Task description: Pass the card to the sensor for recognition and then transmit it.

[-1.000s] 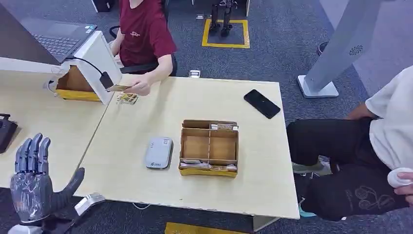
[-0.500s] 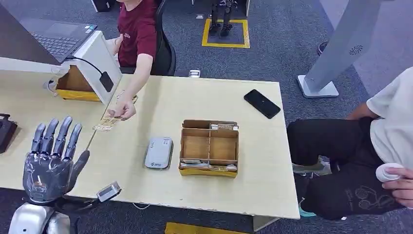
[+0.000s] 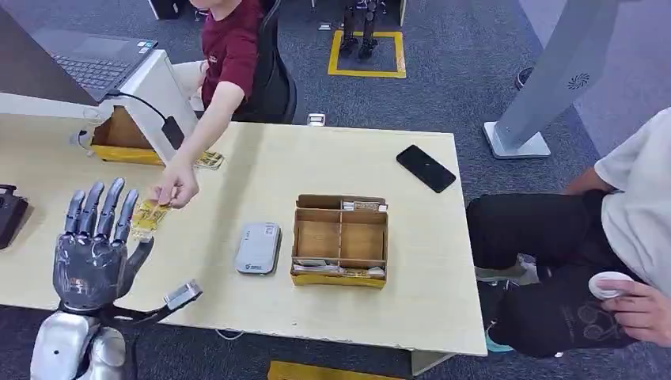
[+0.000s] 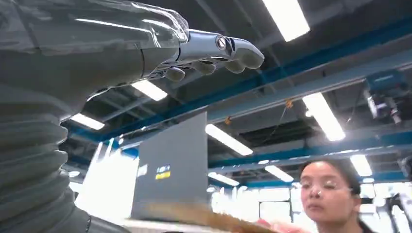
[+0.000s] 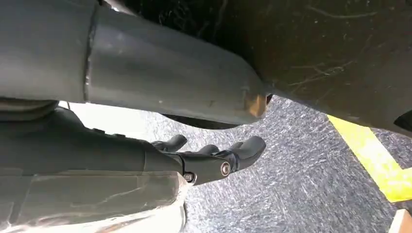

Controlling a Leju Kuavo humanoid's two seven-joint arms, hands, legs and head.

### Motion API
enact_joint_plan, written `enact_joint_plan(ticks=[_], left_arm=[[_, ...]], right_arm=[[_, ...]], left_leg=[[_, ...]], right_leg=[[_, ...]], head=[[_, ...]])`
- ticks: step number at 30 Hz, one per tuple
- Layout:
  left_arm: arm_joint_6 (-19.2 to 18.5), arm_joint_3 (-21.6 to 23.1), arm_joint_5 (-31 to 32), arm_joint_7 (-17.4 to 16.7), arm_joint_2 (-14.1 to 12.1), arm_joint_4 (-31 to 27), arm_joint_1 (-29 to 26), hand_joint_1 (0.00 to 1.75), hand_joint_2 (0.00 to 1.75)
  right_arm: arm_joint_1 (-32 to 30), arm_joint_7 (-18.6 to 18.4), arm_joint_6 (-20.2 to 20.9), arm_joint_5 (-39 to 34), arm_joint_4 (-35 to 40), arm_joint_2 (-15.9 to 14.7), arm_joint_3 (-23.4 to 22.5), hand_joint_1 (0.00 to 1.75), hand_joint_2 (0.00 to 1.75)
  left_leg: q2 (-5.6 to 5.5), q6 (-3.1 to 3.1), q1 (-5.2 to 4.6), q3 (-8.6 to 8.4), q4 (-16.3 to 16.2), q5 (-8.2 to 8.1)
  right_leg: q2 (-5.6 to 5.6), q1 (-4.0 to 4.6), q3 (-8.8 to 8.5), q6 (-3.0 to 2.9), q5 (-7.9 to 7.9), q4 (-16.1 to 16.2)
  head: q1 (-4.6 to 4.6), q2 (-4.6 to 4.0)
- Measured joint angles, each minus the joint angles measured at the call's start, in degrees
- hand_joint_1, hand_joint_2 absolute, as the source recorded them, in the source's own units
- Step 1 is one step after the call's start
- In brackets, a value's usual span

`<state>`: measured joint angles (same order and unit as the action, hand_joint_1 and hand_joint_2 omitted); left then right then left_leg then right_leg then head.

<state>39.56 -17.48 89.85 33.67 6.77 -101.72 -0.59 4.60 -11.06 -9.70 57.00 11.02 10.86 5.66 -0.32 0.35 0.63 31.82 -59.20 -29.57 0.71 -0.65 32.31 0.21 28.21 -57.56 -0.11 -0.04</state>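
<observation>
My left hand (image 3: 91, 257) is raised over the near-left part of the wooden table (image 3: 261, 313), fingers (image 3: 103, 210) spread and upright, palm facing away from me, holding nothing. The card (image 3: 147, 214), yellowish, lies just beyond my fingertips, pinched by a person's hand (image 3: 176, 188) that reaches in from the table's far side; whether the card touches my fingers I cannot tell. From my left wrist the same hand (image 4: 145, 53) appears with fingers extended and the blurred card (image 4: 204, 216) below it. My right hand (image 5: 204, 160) hangs beside my body over grey carpet, fingers loosely extended and empty. To the right of the card on the table lies the grey card sensor (image 3: 258, 248), flat and apart from everything else; just to the right of that sensor stands a compartmented cardboard box (image 3: 340, 240). Behind the card, a white slanted stand (image 3: 158, 99) with a black cable covers a second cardboard box (image 3: 120, 136), and a small stack of cards (image 3: 208, 161) lies at its foot. A black phone (image 3: 426, 168) rests near the table's far-right edge. A second person sits off the table's right edge. Bare tabletop lies between card and sensor.
</observation>
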Motion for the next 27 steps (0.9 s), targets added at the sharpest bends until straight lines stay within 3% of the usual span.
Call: enact_joint_plan(ticks=[2,3,4,6,7,8,10,11,12,17,21,22,24,25,26,27], left_arm=[[0.1,4.1,0.1,-11.7,-4.4,4.4,2.0,0.0,1.75],[0.1,8.4,0.3,-22.0,-8.4,8.2,5.2,0.0,1.75],[0.1,13.5,0.3,-34.6,-11.4,11.7,8.8,0.0,1.75],[0.2,27.3,0.2,-62.3,-15.6,16.5,15.0,0.0,1.75],[0.4,36.1,0.4,-72.4,-17.8,18.5,17.0,0.0,1.75],[0.4,43.1,0.3,-76.8,-19.1,20.2,18.3,0.0,1.75],[0.5,56.1,0.4,-75.6,-21.6,23.3,19.4,0.0,1.75],[0.5,61.1,0.3,-74.7,-22.4,24.7,19.4,1.64,1.75],[0.5,63.3,0.3,-74.3,-23.0,25.6,19.4,1.75,1.75],[0.5,67.8,0.0,-73.2,-25.2,27.9,19.4,1.75,1.75],[0.5,69.0,0.0,-72.9,-25.9,28.2,19.2,1.59,1.75],[0.5,69.1,0.0,-73.1,-26.1,28.2,19.1,1.69,1.75],[0.5,69.1,0.0,-73.2,-26.5,28.2,18.9,1.62,1.75],[0.5,69.1,0.0,-73.2,-26.7,28.1,18.7,1.19,1.75],[0.5,69.1,0.0,-73.2,-26.9,28.1,18.6,1.34,1.75],[0.5,69.2,0.0,-73.2,-27.1,28.0,18.5,1.36,1.75]], right_arm=[[0.0,0.0,-0.3,0.6,0.0,0.0,-0.3,0.0,0.0],[0.1,0.0,-0.4,0.9,0.0,0.0,-0.5,0.0,0.0],[0.1,0.0,-0.7,0.8,0.0,0.1,-0.7,0.0,0.0],[0.1,-0.1,-0.8,-0.8,0.0,0.1,-0.5,0.0,0.0],[0.2,-0.2,-0.6,-1.2,0.0,0.1,-0.1,0.0,0.0],[0.2,-0.1,-0.5,-1.3,0.0,0.1,0.2,0.0,0.0],[0.2,0.1,-0.5,-1.3,0.0,0.2,0.3,0.0,0.0],[0.2,0.1,-0.4,-1.1,0.0,0.2,0.4,0.0,0.0],[0.2,0.1,-0.3,-0.9,0.0,0.2,0.4,0.0,0.0],[0.1,0.0,-0.3,-0.2,0.0,0.2,0.7,0.0,0.0],[0.1,-0.2,-0.2,0.3,0.0,0.2,0.8,0.0,0.0],[0.0,-0.3,-0.2,0.6,0.0,0.2,0.8,0.0,0.0],[0.0,-0.3,-0.2,0.9,0.0,0.2,0.9,0.0,0.0],[0.0,-0.3,-0.2,1.0,0.0,0.3,1.0,0.0,0.0],[0.0,-0.3,-0.2,1.0,0.0,0.3,1.0,0.0,0.0],[0.0,-0.3,-0.1,1.0,0.0,0.3,1.0,0.0,0.0]], left_leg=[[-0.02,-0.04,0.02,-0.04,-0.1,0.04],[-0.07,-0.15,0.09,0.04,-0.1,0.13],[-0.16,-0.19,0.14,0.15,-0.1,0.22],[-0.23,-0.26,0.12,0.14,0.0,0.28],[-0.21,-0.25,0.08,0.08,0.0,0.28],[-0.18,-0.25,0.08,0.04,0.0,0.28],[0.04,-0.23,0.07,0.06,0.0,0.26],[0.2,-0.18,0.04,0.09,0.0,0.21],[0.32,-0.09,0.04,0.09,0.0,0.14],[0.23,-0.13,0.05,0.12,0.0,0.08],[0.23,-0.13,0.1,0.15,0.0,0.08],[0.25,-0.14,0.1,0.14,0.0,0.08],[0.23,-0.14,0.1,0.13,0.0,0.08],[0.22,-0.14,0.1,0.13,0.0,0.09],[0.2,-0.14,0.1,0.14,0.0,0.09],[0.2,-0.14,0.1,0.14,0.0,0.09]], right_leg=[[-0.01,0.06,0.3,-0.01,0.0,0.0],[-0.04,0.13,0.44,-0.08,-0.06,0.0],[-0.12,0.15,0.46,-0.19,-0.13,0.0],[-0.17,0.13,0.2,-0.2,-0.16,0.0],[-0.15,0.1,-0.08,-0.2,-0.16,0.0],[-0.12,0.09,-0.1,-0.2,-0.16,-0.1],[0.09,0.07,-0.06,-0.2,-0.17,-0.1],[0.27,0.05,0.01,-0.17,-0.2,-0.1],[0.37,0.05,0.07,-0.17,-0.2,-0.1],[0.25,0.07,0.12,-0.17,-0.14,0.0],[0.24,0.12,0.13,-0.19,-0.13,-0.1],[0.25,0.12,0.13,-0.19,-0.13,-0.1],[0.23,0.12,0.13,-0.19,-0.13,-0.1],[0.23,0.12,0.13,-0.19,-0.13,-0.1],[0.22,0.12,0.12,-0.19,-0.13,-0.1],[0.21,0.12,0.13,-0.19,-0.13,-0.1]], head=[[0.04,0.0],[0.04,0.0],[-0.04,0.0],[-0.22,0.0],[-0.17,0.0],[-0.24,0.0],[0.07,0.0],[0.07,0.0],[0.07,0.0],[0.05,0.0],[0.09,0.0],[0.07,0.0],[0.07,0.0],[0.07,0.0],[0.07,0.0],[0.07,0.0]])
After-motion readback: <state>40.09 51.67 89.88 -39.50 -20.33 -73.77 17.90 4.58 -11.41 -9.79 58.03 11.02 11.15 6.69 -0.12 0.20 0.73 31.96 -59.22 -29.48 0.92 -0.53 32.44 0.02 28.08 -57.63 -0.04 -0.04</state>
